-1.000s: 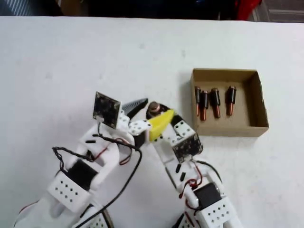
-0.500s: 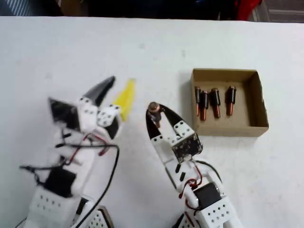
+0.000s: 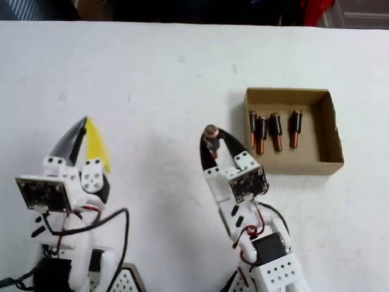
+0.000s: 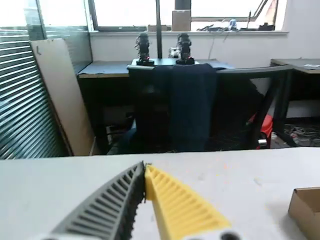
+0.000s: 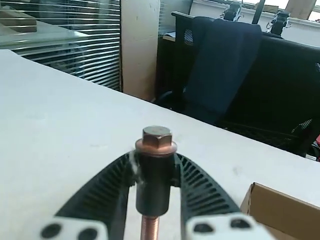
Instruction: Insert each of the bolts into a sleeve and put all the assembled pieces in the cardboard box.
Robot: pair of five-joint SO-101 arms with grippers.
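Left gripper withdrawn, jaws seemingly clenched; right gripper tight on sleeved bolt, shank clearer wrist-side.

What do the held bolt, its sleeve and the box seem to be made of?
The bolt: likely copper-coloured metal, with a dull sheen on its hex head. The sleeve: dark, smooth, perhaps metal or plastic; unclear. The box: brown cardboard, matte, with folded walls.

The white table was brightly, evenly lit, with only faint shadows cast; glare was seen at the windows behind.
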